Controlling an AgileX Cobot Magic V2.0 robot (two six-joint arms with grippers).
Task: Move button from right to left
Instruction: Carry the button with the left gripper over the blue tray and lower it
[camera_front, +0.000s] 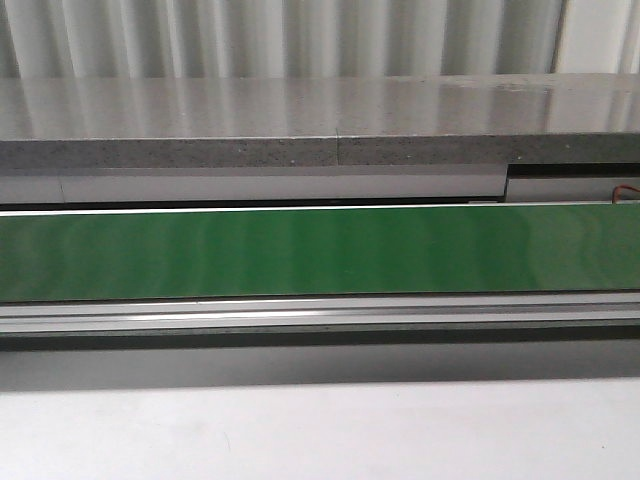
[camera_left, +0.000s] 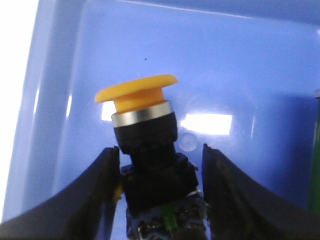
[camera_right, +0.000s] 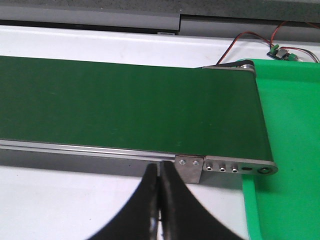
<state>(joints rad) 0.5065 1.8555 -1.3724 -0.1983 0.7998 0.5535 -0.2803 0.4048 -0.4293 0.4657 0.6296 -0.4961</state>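
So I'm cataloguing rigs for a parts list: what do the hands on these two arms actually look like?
Only the fingers show, in the wrist views. The left hand has two black, glossy fingers that curve and taper toward the tips. The right hand has the same black, curved, tapering fingers. No cables, markings or arm links are visible; the front view shows neither arm.

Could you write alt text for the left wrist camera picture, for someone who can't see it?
A push button with a yellow-orange cap and black collar sits between the two black fingers of the left gripper, over a glossy blue tray. Whether the fingers press it is unclear.
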